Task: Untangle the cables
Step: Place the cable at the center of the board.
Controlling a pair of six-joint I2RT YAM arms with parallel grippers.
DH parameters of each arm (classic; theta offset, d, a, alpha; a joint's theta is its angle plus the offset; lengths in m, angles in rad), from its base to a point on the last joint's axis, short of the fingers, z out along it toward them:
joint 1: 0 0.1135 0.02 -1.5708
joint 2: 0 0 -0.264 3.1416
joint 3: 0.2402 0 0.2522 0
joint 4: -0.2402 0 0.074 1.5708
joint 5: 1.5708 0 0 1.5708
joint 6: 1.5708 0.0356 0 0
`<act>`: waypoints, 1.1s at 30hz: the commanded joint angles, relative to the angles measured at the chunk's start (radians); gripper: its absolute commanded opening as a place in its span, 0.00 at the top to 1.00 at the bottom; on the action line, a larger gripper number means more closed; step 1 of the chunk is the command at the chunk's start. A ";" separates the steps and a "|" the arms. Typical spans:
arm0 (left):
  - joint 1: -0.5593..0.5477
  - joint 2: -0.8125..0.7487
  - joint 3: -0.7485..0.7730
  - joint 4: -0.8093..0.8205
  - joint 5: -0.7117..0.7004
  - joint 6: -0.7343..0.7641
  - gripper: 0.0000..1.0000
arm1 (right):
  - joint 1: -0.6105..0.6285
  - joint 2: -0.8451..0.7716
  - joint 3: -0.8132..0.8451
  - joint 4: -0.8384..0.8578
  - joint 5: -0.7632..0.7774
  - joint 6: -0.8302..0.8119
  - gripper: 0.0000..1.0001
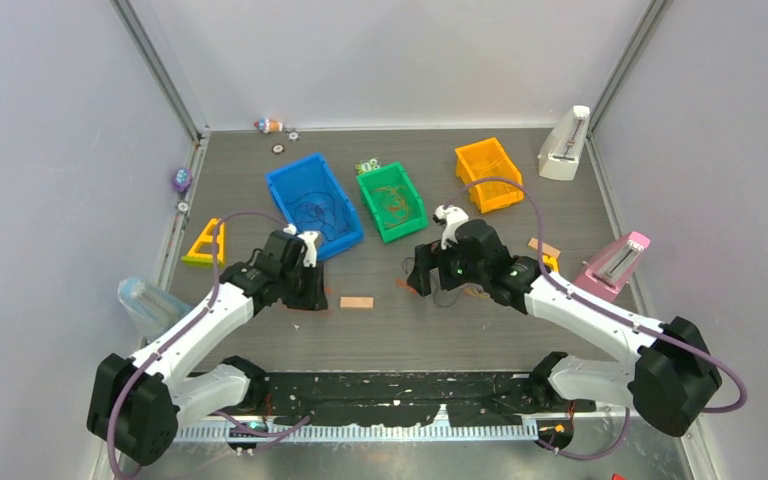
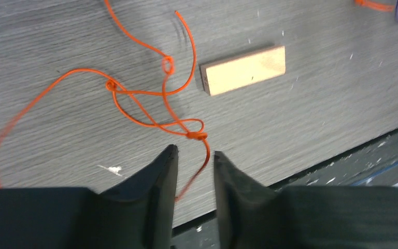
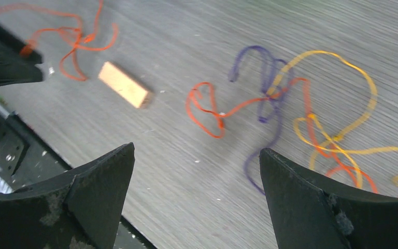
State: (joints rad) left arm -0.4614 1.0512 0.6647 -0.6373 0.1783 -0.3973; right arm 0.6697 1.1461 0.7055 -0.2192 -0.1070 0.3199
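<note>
There are three bins: a blue bin point(image 1: 278, 192), a green bin point(image 1: 409, 192) and an orange bin point(image 1: 463, 166). Two wooden blocks lie on the table, a central block point(image 1: 356, 302) and a right-hand block point(image 1: 544, 247). Two wedge stands are present, a white stand point(image 1: 564, 148) and a pink stand point(image 1: 612, 264), plus two yellow triangles point(image 1: 205, 244). Loose cables show three colours: orange cable point(image 2: 112, 86), purple cable point(image 3: 252, 47), yellow cable point(image 3: 321, 52); the strand count is unclear.

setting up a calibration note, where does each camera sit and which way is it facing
Top external: above and behind the arms, looking down at the table; the left arm and right arm show.
Left wrist: on the left arm, looking down past its narrowly parted jaws at a knotted orange cable.
Right wrist: on the right arm, looking down between its wide jaws at mixed cables.
Shared: both wrist views show the wooden block and that orange cable.
</note>
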 commanded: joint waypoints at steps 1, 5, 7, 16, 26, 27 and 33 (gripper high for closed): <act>0.003 0.012 0.003 0.066 -0.040 0.000 0.53 | 0.070 0.048 0.068 0.086 -0.019 0.008 0.05; 0.003 -0.001 -0.016 0.096 -0.091 0.001 0.27 | 0.081 0.074 0.084 0.103 -0.024 0.022 0.05; 0.003 -0.002 -0.024 0.123 -0.103 0.006 0.20 | 0.082 0.076 0.088 0.099 -0.018 0.016 0.05; 0.002 0.025 -0.028 0.150 -0.158 0.015 0.01 | 0.081 0.074 0.091 0.073 -0.004 -0.005 0.05; -0.014 -0.323 -0.125 0.096 -0.408 -0.183 0.00 | 0.080 0.099 0.091 0.078 -0.007 -0.010 0.05; -0.014 -0.330 -0.121 0.064 -0.427 -0.213 0.00 | 0.080 0.102 0.092 0.078 -0.009 -0.011 0.05; -0.014 -0.282 -0.144 0.040 -0.418 -0.327 0.00 | 0.081 0.109 0.093 0.082 -0.015 -0.013 0.05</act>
State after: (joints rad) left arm -0.4721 0.7242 0.5438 -0.5865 -0.2077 -0.6170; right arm 0.7490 1.2572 0.7597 -0.1665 -0.1181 0.3191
